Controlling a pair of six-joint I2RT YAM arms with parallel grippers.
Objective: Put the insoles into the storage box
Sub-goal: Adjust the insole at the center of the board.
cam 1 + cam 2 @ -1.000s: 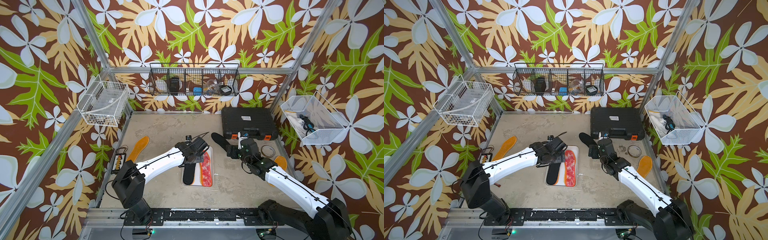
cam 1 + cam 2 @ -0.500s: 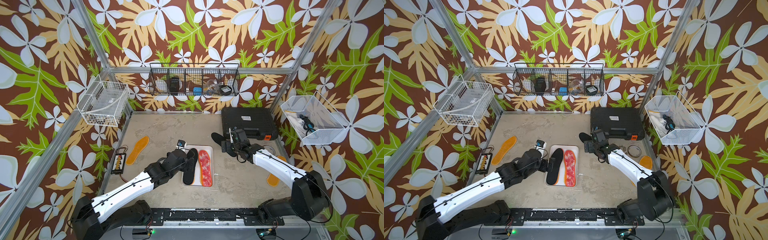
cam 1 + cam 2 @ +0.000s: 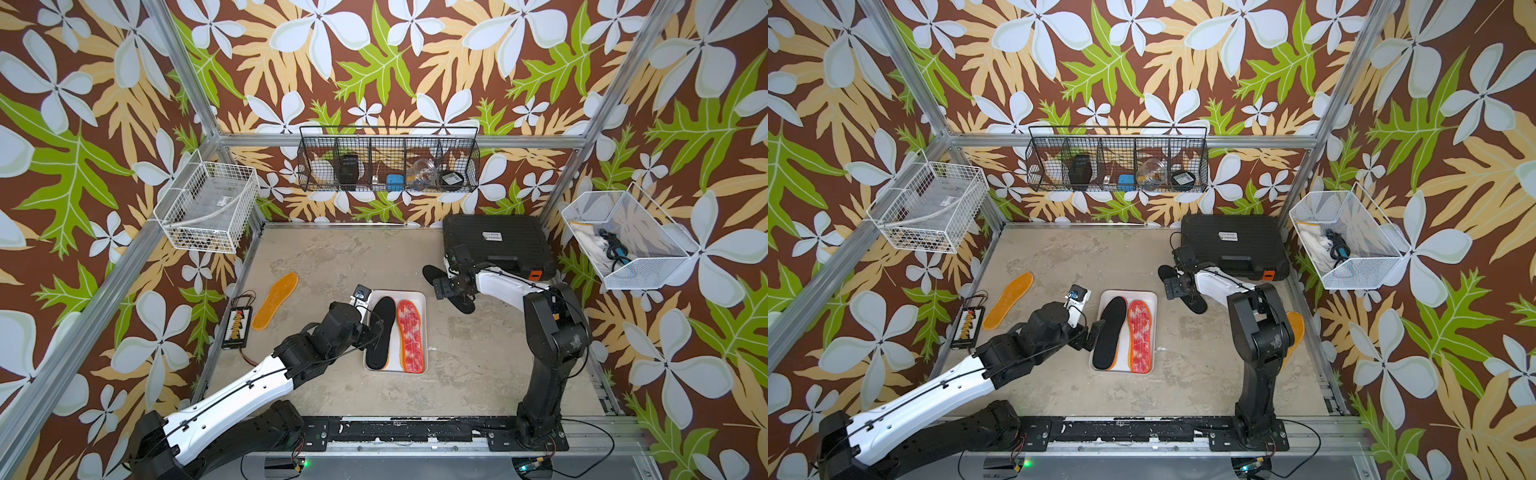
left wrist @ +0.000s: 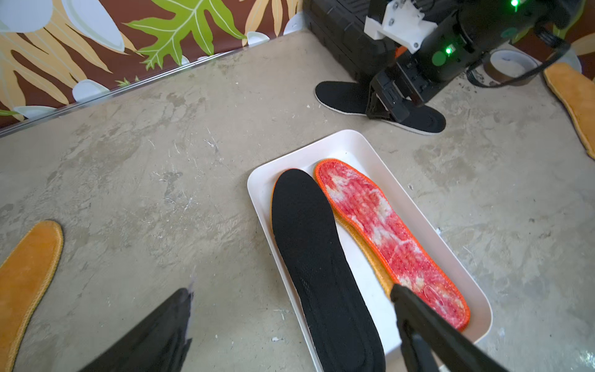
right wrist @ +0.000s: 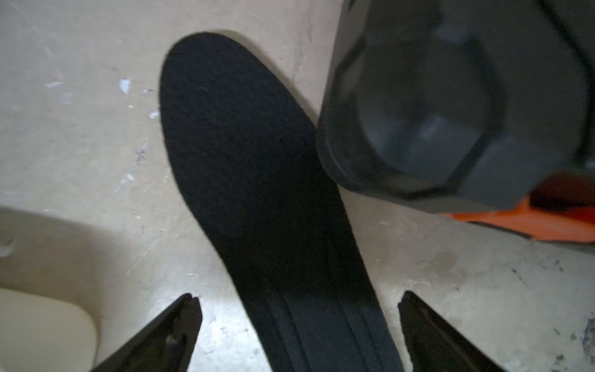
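Storage box (image 4: 354, 141) is sitting just under the left gripper (image 4: 293, 301), holding a boxed black insole (image 4: 315, 257) and a red-white patterned insole (image 4: 386, 238) side by side. That gripper's jaws are gaping, gripping nothing. Right gripper (image 5: 299, 304) is also standing wide, straddling a loose black insole (image 5: 257, 180) lying against the black case (image 3: 494, 241), whose white label is showing too small to read. Left wrist view is showing a fuzzy orange edge (image 4: 367, 261) peeking from beneath; the right wrist view is catching the box's corner. Bare floor is lying between the left gripper and an outlying orange-yellow insole (image 3: 276, 299)
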